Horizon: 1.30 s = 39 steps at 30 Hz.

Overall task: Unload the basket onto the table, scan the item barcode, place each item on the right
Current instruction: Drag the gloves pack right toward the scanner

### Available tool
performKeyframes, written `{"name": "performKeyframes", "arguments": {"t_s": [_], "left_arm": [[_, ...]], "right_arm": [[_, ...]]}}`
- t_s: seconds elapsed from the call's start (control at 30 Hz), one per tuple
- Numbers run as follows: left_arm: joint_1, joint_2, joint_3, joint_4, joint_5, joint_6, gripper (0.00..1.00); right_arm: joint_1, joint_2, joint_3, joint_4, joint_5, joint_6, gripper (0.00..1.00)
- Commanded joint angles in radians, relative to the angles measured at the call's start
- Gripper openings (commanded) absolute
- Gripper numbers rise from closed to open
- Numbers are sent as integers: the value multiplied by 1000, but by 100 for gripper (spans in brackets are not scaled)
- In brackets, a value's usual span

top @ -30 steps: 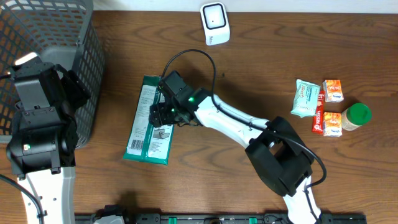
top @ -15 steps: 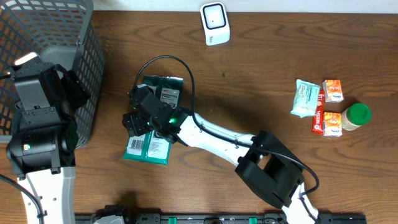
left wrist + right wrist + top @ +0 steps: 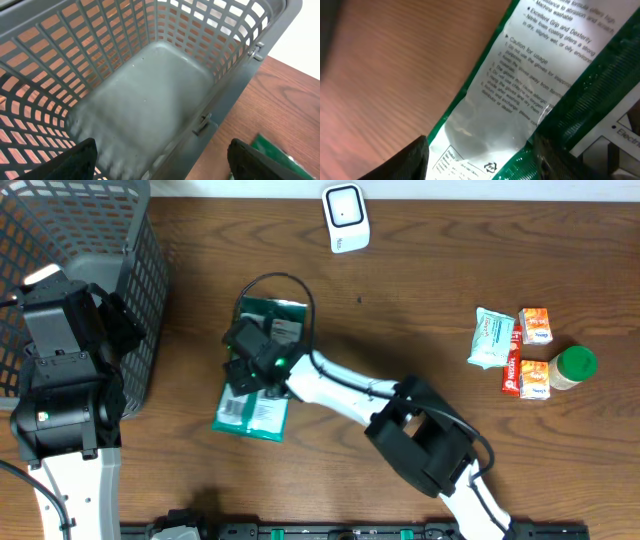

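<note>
A green and white packet lies on the wooden table left of centre, its printed back showing in the right wrist view. My right gripper is down on it, open. Its fingers straddle the packet's white strip, and the right gripper is very close to the film. The white barcode scanner stands at the table's far edge. My left gripper hangs open and empty over the grey basket. A green corner of the packet peeks in at the lower right.
The grey mesh basket fills the table's far left corner, under the left arm. At the right lie a teal pouch, two orange cartons, a red pack and a green-lidded jar.
The right gripper swung left over the packet, then came back right, and its jaws narrowed. The packet shifted slightly right and turned, its upper part now dark green. The left arm stayed still.
</note>
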Motion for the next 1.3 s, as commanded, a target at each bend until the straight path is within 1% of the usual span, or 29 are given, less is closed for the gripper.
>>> {"name": "performKeyframes", "arguments": {"t_s": [0.0, 0.1, 0.33, 0.53, 0.77, 0.87, 0.9, 0.93, 1.07, 1.2, 1.27], "left_arm": [[5, -1, 16, 0, -13, -5, 84], [5, -1, 16, 0, -13, -5, 84], [5, -1, 16, 0, -13, -5, 84], [5, -1, 16, 0, -13, -5, 84], [5, -1, 16, 0, -13, -5, 84], [5, -1, 16, 0, -13, -5, 84], [5, -1, 16, 0, -13, -5, 84], [5, -1, 16, 0, -13, -5, 84], [5, -1, 16, 0, -13, -5, 84], [5, -1, 16, 0, -13, -5, 84], [5, -1, 16, 0, -13, -5, 84]], "right_arm": [[-66, 11, -20, -124, 30, -2, 64], [-97, 11, -20, -202, 30, -4, 66], [-163, -31, -20, -330, 26, -72, 68], [-201, -152, -19, -346, 23, -128, 69], [-252, -359, -19, -358, 23, -133, 77], [-284, -404, -19, -383, 19, -131, 79], [-304, -418, -19, -404, 19, -128, 82], [-315, -419, -19, -415, 19, -124, 83], [-355, -407, -25, -462, 18, -102, 93], [-372, -388, -55, -458, 18, -82, 98], [-372, -372, -73, -443, 19, -58, 99]]}}
